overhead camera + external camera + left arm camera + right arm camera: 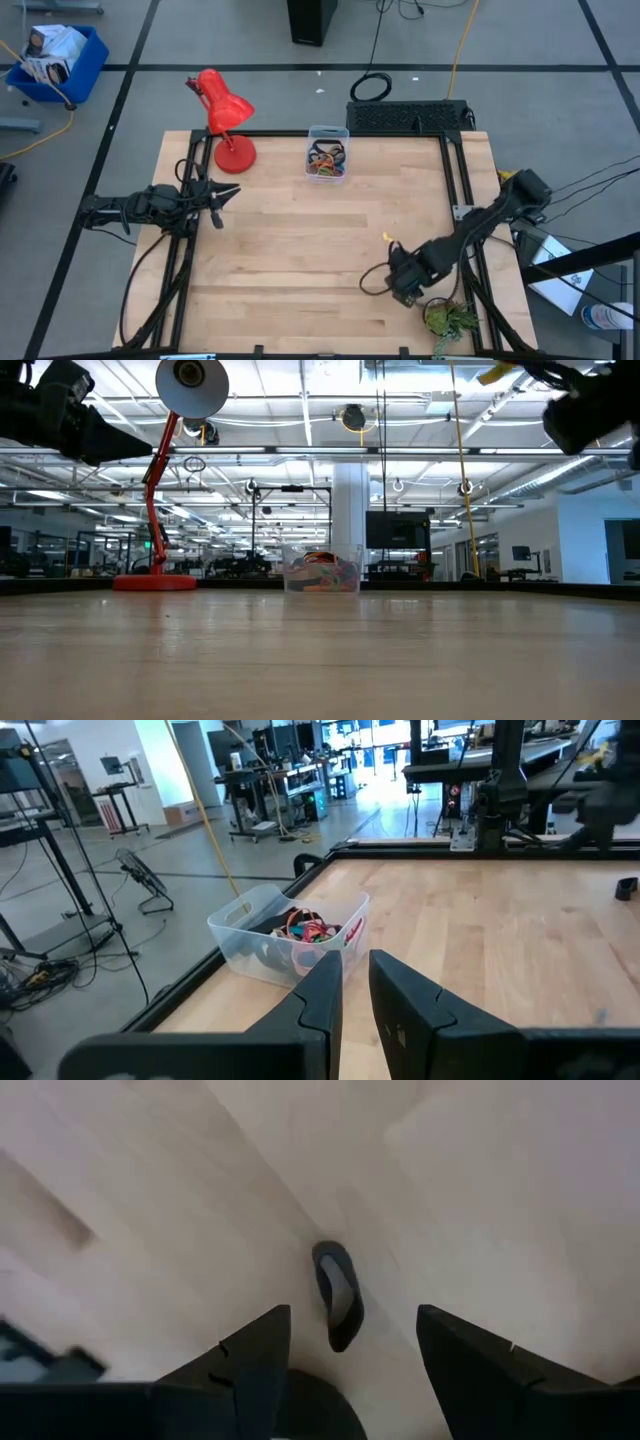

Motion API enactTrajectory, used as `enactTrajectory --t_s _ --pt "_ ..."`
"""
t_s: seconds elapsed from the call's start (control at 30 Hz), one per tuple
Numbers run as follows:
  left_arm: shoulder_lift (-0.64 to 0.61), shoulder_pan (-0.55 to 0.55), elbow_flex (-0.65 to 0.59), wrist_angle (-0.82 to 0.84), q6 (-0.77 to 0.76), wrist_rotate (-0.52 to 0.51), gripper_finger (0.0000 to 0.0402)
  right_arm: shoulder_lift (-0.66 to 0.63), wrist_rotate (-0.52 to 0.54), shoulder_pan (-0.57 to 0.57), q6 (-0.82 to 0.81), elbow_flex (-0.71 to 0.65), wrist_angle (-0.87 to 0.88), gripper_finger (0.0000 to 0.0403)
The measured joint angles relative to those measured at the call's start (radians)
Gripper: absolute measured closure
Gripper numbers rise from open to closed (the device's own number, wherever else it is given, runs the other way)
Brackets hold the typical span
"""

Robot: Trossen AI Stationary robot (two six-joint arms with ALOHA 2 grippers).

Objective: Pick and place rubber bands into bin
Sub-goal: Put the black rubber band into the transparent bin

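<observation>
Up top in the high view, the pale wooden desk point(300, 250) fills the middle of the frame. The small clear plastic bin point(327, 152) sits at the upper centre edge, with a tangle of thin coloured rubber bands point(327, 160) piled inside it. A red desk lamp point(224, 118) stands just left of the bin, upper left of the desk. The left claw point(222, 196) hangs over the left-centre of the desk, its fingers a narrow gap apart with nothing between them. The right claw point(388, 240) sits low right of centre, fingers spread wide, with a small yellowish bit at its tip that I cannot make out.

Down to the low view: the bin point(322, 569) stands dead centre on the far desk edge, the colourful bands point(322, 572) showing through its wall, and the lamp point(165, 470) rises at the left.

Left wrist view now: two dark fingers point(315, 1000) at the bottom, close together but not touching, clamping nothing. Beyond them, left of centre, the bin point(285, 935) rests near the desk edge, red and orange bands point(308, 928) inside.

Right wrist view: fingers point(255, 1355) wide apart at the bottom, and between them, on bare wood, lies a single dark loop point(337, 1293), a black rubber band, untouched by either finger.
</observation>
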State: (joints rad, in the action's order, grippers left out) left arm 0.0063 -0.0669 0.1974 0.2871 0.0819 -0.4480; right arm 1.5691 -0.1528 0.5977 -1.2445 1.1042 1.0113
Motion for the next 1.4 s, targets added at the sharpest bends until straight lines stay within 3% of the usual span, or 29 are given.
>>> enactTrajectory --t_s 0.43,0.77,1.4 --pt "0.0 0.0 0.0 0.0 0.014 -0.001 0.0339 0.125 -0.005 0.035 -0.003 -0.012 -0.054 0.0189" --pt "0.0 0.0 0.0 0.0 0.014 0.0 0.0339 0.125 -0.036 0.035 -0.03 -0.159 -0.297 0.0189" --pt "0.0 0.0 0.0 0.001 0.021 -0.001 0.0339 0.129 -0.035 0.038 0.002 -0.181 -0.302 0.0187"
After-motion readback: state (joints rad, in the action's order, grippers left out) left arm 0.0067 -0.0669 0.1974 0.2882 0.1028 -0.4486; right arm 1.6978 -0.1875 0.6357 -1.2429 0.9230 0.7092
